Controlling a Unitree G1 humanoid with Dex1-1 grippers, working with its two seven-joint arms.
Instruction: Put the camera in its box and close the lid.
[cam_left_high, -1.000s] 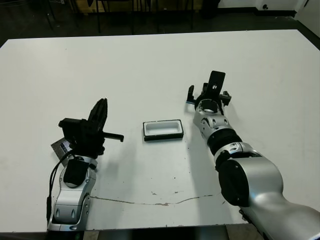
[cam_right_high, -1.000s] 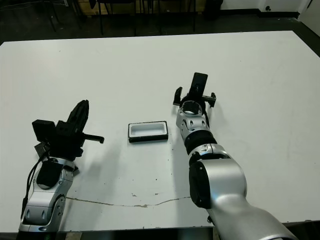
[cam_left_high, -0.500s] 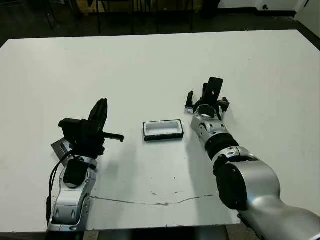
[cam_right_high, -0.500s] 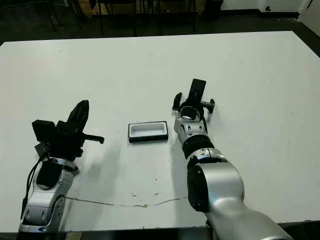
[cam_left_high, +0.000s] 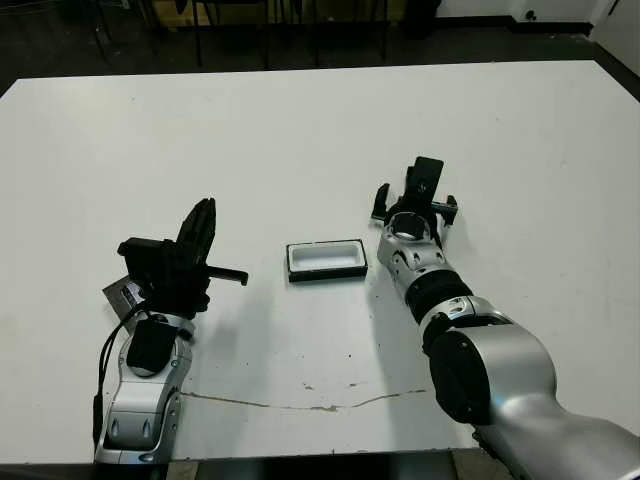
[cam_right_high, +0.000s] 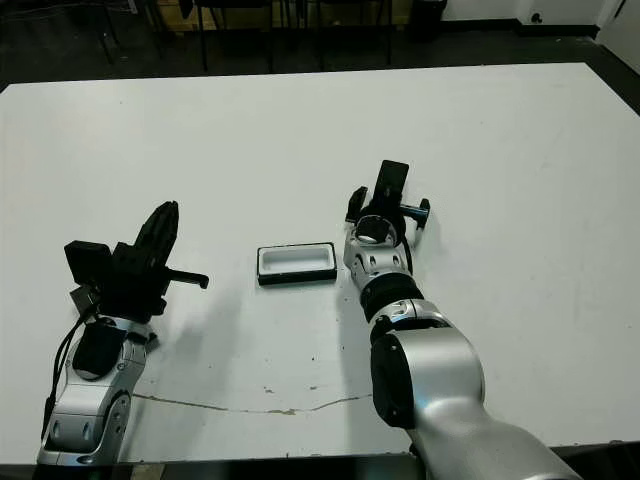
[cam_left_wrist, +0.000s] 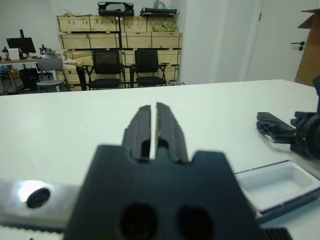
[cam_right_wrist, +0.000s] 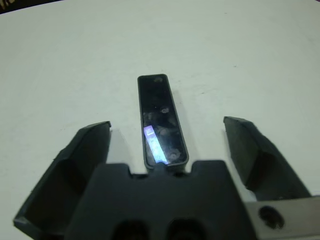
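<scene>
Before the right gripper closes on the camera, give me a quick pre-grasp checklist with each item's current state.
1. Right gripper open wide enough: ok, its fingers stand apart on either side of the camera.
2. Camera centred and lined up with the fingers: ok in the right wrist view.
3. Fingers low enough to pinch the camera: cannot tell, height above the table is unclear.
4. Box open and empty: ok, white lining shows, nothing inside.
5. Left gripper out of the way: ok, shut and well clear of the box.
6. Lid located for closing later: cannot tell, not clearly identifiable in any view.
</scene>
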